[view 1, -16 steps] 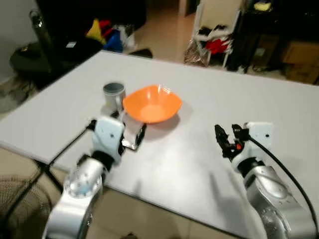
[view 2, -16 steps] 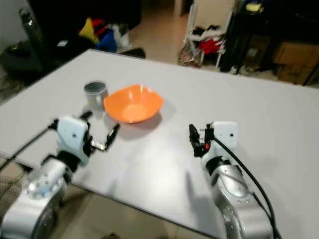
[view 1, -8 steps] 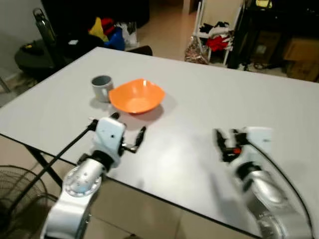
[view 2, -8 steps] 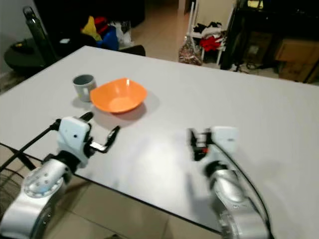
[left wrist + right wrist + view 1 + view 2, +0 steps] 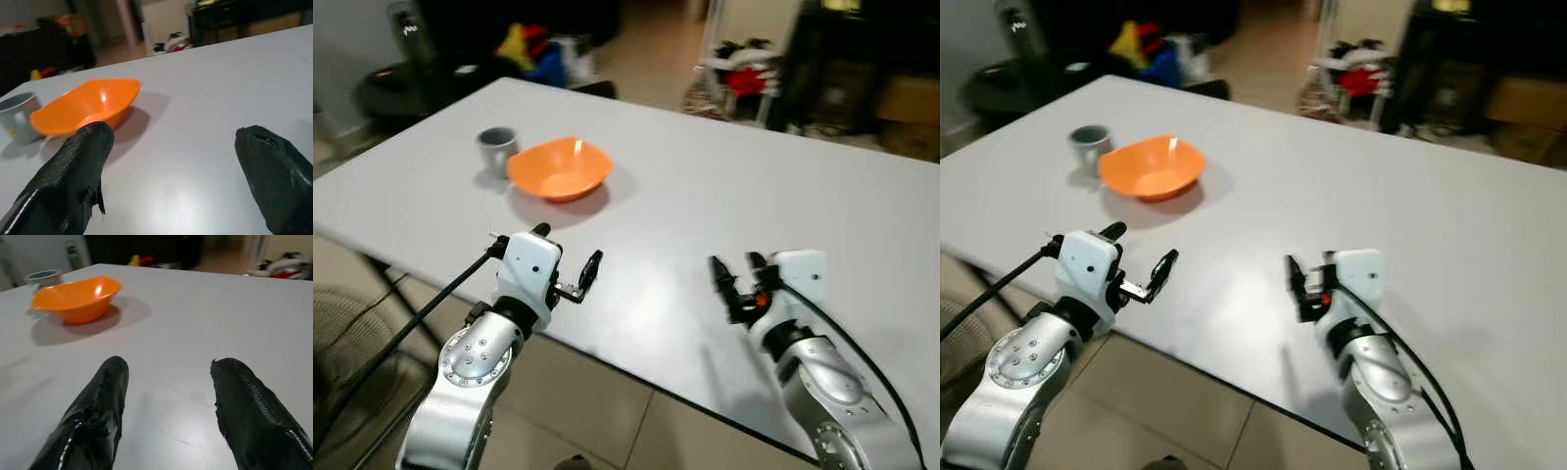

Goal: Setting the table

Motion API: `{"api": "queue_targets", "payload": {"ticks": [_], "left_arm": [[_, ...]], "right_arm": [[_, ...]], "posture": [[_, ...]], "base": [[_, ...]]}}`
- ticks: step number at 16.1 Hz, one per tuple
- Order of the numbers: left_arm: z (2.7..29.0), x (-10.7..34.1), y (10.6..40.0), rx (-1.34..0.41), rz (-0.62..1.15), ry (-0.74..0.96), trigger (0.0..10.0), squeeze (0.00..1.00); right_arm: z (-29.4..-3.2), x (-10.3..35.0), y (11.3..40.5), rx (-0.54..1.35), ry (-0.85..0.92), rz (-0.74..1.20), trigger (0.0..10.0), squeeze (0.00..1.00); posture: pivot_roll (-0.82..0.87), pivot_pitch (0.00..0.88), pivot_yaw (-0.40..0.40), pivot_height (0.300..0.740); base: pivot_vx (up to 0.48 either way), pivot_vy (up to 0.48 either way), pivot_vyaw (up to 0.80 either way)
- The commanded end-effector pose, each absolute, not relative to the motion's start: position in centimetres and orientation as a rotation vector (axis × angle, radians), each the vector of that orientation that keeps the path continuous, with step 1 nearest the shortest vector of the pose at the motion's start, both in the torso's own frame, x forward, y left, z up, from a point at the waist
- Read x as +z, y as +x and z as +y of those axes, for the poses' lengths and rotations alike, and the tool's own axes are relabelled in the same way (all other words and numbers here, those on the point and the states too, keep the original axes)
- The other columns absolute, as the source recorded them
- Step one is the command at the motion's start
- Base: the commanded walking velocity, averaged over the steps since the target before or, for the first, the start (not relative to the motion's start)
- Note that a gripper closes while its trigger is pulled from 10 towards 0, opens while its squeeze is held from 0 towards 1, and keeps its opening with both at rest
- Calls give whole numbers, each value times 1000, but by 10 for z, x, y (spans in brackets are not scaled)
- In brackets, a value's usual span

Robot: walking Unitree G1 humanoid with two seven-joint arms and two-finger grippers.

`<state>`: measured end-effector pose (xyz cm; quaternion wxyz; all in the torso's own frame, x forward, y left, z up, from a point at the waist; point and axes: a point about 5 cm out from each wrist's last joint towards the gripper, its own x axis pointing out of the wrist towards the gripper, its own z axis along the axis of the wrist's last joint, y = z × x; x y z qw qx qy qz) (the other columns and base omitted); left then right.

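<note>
bowl (image 5: 559, 171) beyond left fingers (image 5: 591, 266), apart

Beyond the table's far edge, a heap of yellow, red and blue items (image 5: 536, 51) lay on the floor at the upper left, while a white rack with red and dark clutter (image 5: 744, 73) and dark furniture (image 5: 862, 78) occupied the upper right.

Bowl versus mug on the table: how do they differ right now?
The orange bowl is wide, shallow and bright; the grey mug is narrower, taller and dull, with a handle. The bowl sits nearer the table's middle, the mug on its left. Both stand upright, look empty, and sit close together, ahead of the open left gripper.
</note>
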<state>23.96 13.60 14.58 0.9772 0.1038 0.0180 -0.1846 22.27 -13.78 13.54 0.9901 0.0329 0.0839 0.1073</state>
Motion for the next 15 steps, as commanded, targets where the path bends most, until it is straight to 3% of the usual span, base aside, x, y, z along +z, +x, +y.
{"api": "queue_targets", "payload": {"ticks": [1,7,12,15], "left_arm": [[136,148,239,-385,28,216,10000,0],[139,149,239,-360,24,220,10000,0],[143,149,239,-322,28,211,10000,0],[144,151,239,-313,25,210,10000,0]], "right_arm": [[-138,138,222,227,65,157,10000,1000],[-148,147,229,145,14,58,10000,1000],[-149,139,230,145,51,135,10000,1000],[-145,137,230,167,74,140,10000,1000]], "posture": [[93,0,56,740],[108,0,45,740],[118,0,32,740],[124,0,26,740]], "base": [[0,0,800],[0,0,800],[0,0,800],[0,315,533]]}}
